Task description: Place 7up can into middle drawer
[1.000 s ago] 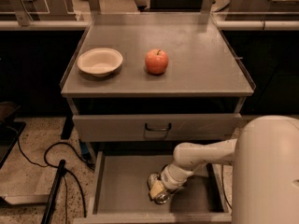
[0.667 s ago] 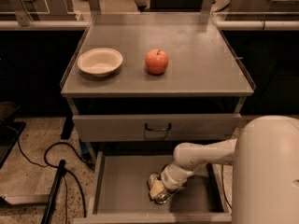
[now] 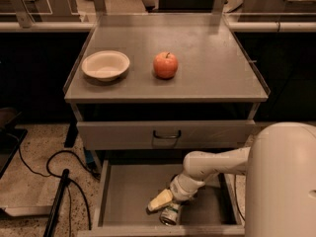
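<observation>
The 7up can [image 3: 170,215] lies on the floor of the open middle drawer [image 3: 128,191], near its front edge, with its shiny end towards the camera. My gripper [image 3: 168,206] is down inside the drawer, right over the can. One pale yellow finger [image 3: 159,200] sticks out to the left of the can and is off it. The other finger is hidden behind the can and the wrist. The gripper looks open, with the can resting between the fingers.
The white arm [image 3: 217,163] reaches in from the right, and its large body [image 3: 284,181] fills the lower right. A shut upper drawer front with a black handle [image 3: 166,135] is above. A red apple [image 3: 165,65] and a white bowl [image 3: 105,65] sit on the cabinet top. Black cables [image 3: 54,172] lie on the floor at the left.
The left finger has swung out to the left, away from the can. The can now sits a little lower, on the drawer floor.
</observation>
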`<state>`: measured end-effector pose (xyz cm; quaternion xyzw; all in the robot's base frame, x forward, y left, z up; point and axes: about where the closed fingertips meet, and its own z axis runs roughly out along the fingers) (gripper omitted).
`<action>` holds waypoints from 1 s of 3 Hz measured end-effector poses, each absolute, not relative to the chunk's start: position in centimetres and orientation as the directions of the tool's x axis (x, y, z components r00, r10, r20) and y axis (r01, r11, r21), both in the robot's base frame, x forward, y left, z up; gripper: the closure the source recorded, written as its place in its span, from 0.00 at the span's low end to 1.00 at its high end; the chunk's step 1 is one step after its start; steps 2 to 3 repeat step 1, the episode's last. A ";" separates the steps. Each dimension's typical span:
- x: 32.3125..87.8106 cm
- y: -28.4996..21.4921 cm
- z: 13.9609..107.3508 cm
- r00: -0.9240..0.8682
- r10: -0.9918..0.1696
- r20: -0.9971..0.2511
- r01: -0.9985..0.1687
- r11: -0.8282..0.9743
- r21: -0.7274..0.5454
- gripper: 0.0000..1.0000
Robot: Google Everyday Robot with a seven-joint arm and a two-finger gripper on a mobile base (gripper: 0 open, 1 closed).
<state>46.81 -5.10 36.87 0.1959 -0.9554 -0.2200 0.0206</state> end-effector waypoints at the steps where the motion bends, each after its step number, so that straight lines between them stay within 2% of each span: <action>1: 46.8 -5.1 36.9 -0.922 -0.383 -0.047 -0.365 0.826 0.428 0.00; 3: 46.8 -5.1 36.9 -0.922 -0.383 -0.047 -0.365 0.826 0.428 0.00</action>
